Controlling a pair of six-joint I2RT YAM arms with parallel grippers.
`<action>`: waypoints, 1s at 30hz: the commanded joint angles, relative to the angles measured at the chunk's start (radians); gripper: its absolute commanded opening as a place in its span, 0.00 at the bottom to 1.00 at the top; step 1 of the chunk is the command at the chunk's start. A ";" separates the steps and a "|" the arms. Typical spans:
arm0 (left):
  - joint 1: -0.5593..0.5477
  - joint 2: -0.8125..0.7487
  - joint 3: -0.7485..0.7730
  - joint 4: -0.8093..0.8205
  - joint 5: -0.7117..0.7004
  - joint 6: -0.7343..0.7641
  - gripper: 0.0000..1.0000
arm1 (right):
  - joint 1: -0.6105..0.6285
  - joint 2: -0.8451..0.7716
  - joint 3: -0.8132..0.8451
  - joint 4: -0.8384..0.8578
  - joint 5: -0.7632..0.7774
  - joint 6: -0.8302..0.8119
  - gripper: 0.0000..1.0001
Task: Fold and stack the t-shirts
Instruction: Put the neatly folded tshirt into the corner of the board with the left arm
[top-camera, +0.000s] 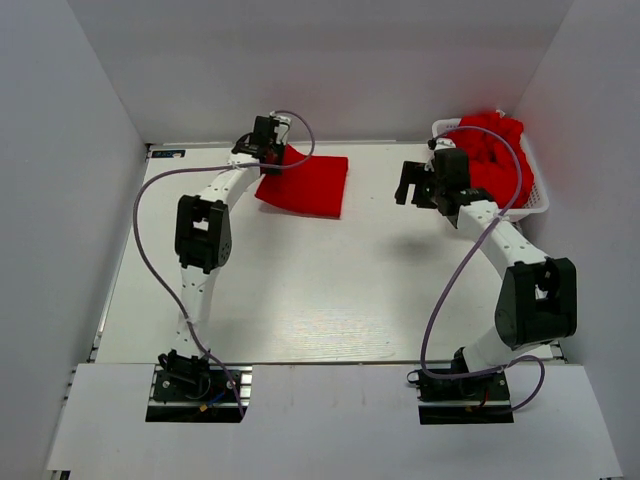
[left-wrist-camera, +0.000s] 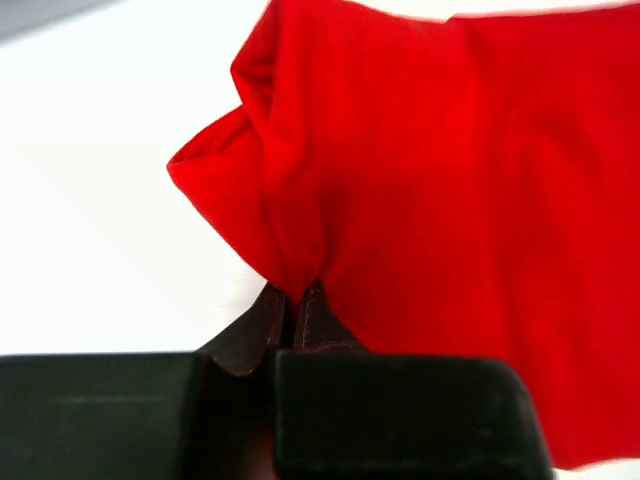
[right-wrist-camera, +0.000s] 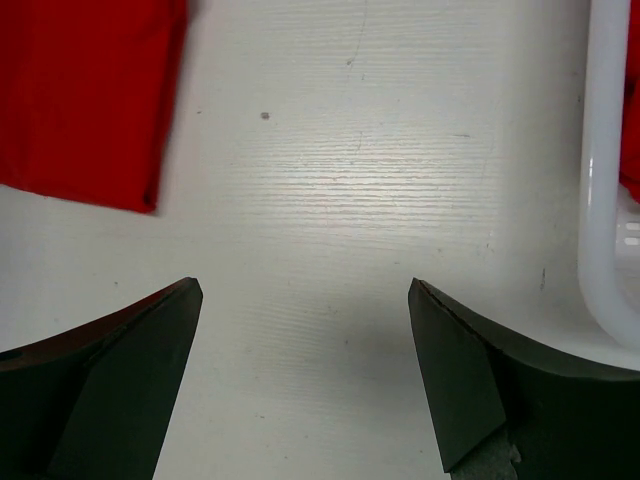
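My left pincer (left-wrist-camera: 296, 300) clamps a corner of the folded bright red cloth t-shirt (left-wrist-camera: 450, 200); my right pincer (right-wrist-camera: 305, 290) gapes wide.

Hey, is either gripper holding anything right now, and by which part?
The left gripper pinches the folded red t-shirt by a bunch of cloth at its far left corner. The right gripper is open and holds nothing.

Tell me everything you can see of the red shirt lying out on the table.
The folded t-shirt is plain bright red soft cloth with no print. It is folded into a rough rectangle and its left side is lifted off the white table, towards the far side and left of centre. Its far left corner is bunched into creases and pinched in the shut left gripper. Nothing else touches it.
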 joint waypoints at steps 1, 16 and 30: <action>0.027 -0.150 0.012 -0.016 -0.119 0.087 0.00 | -0.003 -0.046 -0.007 0.035 0.033 0.006 0.90; 0.233 -0.107 0.108 0.051 -0.300 0.292 0.00 | -0.004 -0.033 0.074 0.024 -0.010 0.055 0.90; 0.369 -0.010 0.177 0.146 -0.330 0.411 0.00 | 0.000 0.082 0.182 -0.031 -0.048 0.080 0.90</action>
